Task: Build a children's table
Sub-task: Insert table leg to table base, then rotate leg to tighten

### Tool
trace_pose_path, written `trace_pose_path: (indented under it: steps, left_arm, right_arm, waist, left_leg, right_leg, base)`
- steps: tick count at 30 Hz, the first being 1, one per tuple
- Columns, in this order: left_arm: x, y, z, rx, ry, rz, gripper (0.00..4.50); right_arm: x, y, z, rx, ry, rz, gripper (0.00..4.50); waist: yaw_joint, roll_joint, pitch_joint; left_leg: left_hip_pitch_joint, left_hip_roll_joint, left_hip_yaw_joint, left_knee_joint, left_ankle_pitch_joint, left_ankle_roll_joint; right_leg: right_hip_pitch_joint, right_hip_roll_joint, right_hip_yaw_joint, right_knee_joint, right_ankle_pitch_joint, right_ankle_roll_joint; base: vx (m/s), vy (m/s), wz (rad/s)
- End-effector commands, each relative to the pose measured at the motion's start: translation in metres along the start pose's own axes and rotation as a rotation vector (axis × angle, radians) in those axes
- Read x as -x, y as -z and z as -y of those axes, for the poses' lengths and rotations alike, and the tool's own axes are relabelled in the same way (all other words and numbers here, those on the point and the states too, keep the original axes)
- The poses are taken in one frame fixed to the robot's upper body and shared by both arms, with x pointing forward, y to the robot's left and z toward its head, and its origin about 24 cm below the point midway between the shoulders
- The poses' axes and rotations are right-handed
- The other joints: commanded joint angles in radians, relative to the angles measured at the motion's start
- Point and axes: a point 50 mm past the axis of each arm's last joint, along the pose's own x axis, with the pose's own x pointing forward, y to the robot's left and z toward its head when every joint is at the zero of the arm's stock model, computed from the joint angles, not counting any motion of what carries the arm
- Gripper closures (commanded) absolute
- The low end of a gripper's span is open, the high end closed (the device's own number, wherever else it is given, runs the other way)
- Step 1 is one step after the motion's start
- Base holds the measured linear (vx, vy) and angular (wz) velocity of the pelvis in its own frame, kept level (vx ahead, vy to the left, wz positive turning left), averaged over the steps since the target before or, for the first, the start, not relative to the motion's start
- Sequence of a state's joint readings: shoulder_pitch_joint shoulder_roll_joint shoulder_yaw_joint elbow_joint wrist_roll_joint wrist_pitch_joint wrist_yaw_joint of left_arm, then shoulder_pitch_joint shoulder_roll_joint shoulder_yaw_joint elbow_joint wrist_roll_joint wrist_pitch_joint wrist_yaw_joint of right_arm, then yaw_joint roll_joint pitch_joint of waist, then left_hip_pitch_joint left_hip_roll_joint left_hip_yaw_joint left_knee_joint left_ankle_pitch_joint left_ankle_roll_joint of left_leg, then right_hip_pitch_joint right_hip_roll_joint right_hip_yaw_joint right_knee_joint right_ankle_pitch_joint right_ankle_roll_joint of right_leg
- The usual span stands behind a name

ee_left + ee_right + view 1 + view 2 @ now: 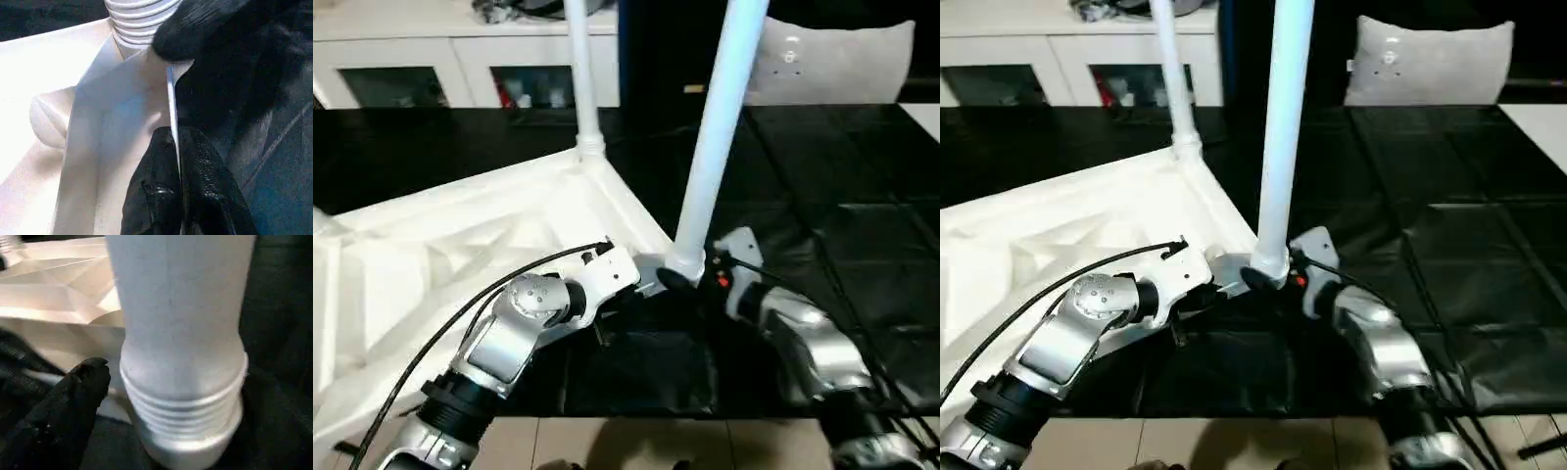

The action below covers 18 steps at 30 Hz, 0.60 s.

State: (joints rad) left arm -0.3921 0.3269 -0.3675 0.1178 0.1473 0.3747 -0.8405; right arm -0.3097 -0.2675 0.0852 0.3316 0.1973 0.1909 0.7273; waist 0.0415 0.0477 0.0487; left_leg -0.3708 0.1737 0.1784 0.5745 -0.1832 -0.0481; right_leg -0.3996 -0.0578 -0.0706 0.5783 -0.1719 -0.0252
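Surface: black sheet over work area, pale floor strip along bottom edge; white cabinet w/ glass doors upper left, grey cushion upper right.
Table top: white plastic, upside down, ribbed underside up, left half of frame, one corner pointing to centre.
Near leg: white tube, upright w/ slight tilt, threaded base at centre-frame corner socket, top cut off by upper edge.
Far leg: white tube, upright in far corner socket, upper centre-left.
Left gripper: fingers pinched shut on thin rim of table top, just beside near leg base.
Right gripper: at near leg base, lower centre; one black finger beside threaded collar, apart from it; jaws spread, nothing held.
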Motion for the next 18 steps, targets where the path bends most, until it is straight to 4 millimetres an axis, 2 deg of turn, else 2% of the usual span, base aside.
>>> trace_pose_path:
  steps: [1, 3, 4, 6, 7, 12, 18]
  left_arm:
    - [0.002, 0.011, -0.001, -0.026, 0.031, -0.053, 4.5]
    - [0.002, 0.013, -0.001, -0.029, 0.039, -0.056, 4.5]
    - [0.003, 0.016, -0.001, -0.041, 0.071, -0.056, 4.5]
    - [0.004, 0.018, -0.001, -0.065, 0.096, -0.054, 4.5]
    - [0.004, 0.022, -0.002, -0.075, 0.118, -0.063, 4.5]
    - [0.007, 0.026, -0.003, -0.146, 0.202, -0.055, 4.5]
    - [0.01, 0.029, -0.004, -0.225, 0.314, -0.072, 4.5]
  right_arm:
    - [0.006, -0.008, 0.002, 0.06, -0.018, 0.029, 0.03]
    - [0.008, -0.008, 0.003, 0.08, -0.012, 0.029, 0.03]
    - [0.017, -0.009, 0.007, 0.104, -0.045, 0.005, 0.03]
    - [0.026, -0.01, 0.008, 0.118, -0.089, -0.02, 0.03]
    - [0.034, -0.01, 0.008, 0.132, -0.148, -0.041, 0.03]
    - [0.048, -0.015, 0.013, 0.185, -0.214, -0.081, 0.03]
    - [0.053, -0.026, 0.018, 0.231, -0.305, -0.117, 0.03]
  waist:
    - [0.006, 0.0, -0.063]
    - [0.005, 0.001, -0.062]
    - [0.006, 0.005, -0.059]
    - [0.009, 0.001, -0.061]
    - [0.01, 0.002, -0.061]
    - [0.017, 0.001, -0.064]
    - [0.024, 0.001, -0.063]
  left_leg:
    - [0.007, 0.055, -0.022, -0.055, -0.187, 0.081]
    - [0.008, 0.055, -0.023, -0.057, -0.204, 0.072]
    - [0.01, 0.052, -0.022, -0.057, -0.22, 0.072]
    - [0.01, 0.054, -0.023, -0.056, -0.219, 0.075]
    - [0.009, 0.053, -0.022, -0.055, -0.217, 0.082]
    - [0.01, 0.053, -0.022, -0.053, -0.212, 0.087]
    - [0.012, 0.055, -0.022, -0.052, -0.221, 0.087]
  right_leg:
    - [0.055, -0.085, 0.048, -0.067, -0.198, -0.199]
    - [0.054, -0.084, 0.047, -0.068, -0.225, -0.194]
    - [0.053, -0.082, 0.047, -0.073, -0.254, -0.188]
    - [0.056, -0.084, 0.049, -0.072, -0.26, -0.178]
    - [0.057, -0.082, 0.048, -0.075, -0.259, -0.175]
    - [0.057, -0.084, 0.047, -0.074, -0.278, -0.171]
    - [0.054, -0.084, 0.044, -0.073, -0.289, -0.18]
  base:
    - [0.0, 0.0, 0.0]
    - [0.0, 0.0, 0.0]
    - [0.0, 0.0, 0.0]
    - [0.0, 0.0, 0.0]
    - [0.0, 0.0, 0.0]
    - [0.0, 0.0, 0.0]
    - [0.0, 0.0, 0.0]
